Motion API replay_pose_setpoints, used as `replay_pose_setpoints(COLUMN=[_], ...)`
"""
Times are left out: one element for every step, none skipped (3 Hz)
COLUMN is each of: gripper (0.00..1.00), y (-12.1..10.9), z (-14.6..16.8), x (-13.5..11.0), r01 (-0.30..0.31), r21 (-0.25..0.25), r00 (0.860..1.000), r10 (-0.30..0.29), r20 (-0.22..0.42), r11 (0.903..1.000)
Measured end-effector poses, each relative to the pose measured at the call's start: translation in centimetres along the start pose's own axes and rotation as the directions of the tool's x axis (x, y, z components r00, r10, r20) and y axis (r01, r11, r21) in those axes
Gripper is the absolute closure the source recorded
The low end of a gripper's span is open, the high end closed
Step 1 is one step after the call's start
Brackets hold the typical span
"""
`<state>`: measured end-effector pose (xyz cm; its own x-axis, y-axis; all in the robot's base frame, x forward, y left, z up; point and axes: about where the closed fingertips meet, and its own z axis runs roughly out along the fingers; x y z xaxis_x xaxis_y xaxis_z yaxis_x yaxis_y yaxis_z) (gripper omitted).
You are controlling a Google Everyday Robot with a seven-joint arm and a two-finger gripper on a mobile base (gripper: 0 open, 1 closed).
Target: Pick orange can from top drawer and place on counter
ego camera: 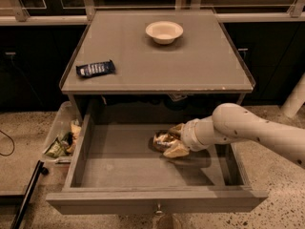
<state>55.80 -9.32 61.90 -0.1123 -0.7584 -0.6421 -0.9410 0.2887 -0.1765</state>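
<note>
Camera view: the top drawer stands pulled fully out of the cabinet, its flat grey bottom mostly bare and its front panel nearest the camera, with a small knob at the centre. The orange can lies on its side on the drawer bottom, in the right half of the drawer and closer to the back than to the front panel. The pale arm reaches into the drawer from over its right wall. The gripper sits low inside the drawer at the can, spread apart, with one pale finger on the back side of the can and the other on the side toward the front panel. The can lies between them and rests on the drawer bottom, not lifted. Whether the fingers press on it cannot be told.

Above and behind the drawer is the grey tabletop, wider than the drawer. Over the drawer's left rear corner, near the tabletop's front edge, lies a dark blue wrapper. Far beyond the drawer's back, toward the rear of the tabletop, stands a pale bowl.

Just outside the drawer's left wall, on the speckled floor, a clear bin holds several packets.
</note>
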Motion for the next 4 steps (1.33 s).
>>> replay_pose_setpoints(gripper=[0.66, 0.89, 1.0, 1.0], y=[0.0, 0.0, 0.01, 0.36], z=[0.0, 0.0, 0.0, -0.68], x=[0.0, 0.0, -0.01, -0.42], r01=[0.0, 0.0, 0.0, -0.019], r21=[0.0, 0.0, 0.0, -0.024], r00=[1.0, 1.0, 1.0, 1.0], r10=[0.0, 0.0, 0.0, 0.02], r20=[0.0, 0.0, 0.0, 0.022], r11=[1.0, 1.0, 1.0, 0.9995])
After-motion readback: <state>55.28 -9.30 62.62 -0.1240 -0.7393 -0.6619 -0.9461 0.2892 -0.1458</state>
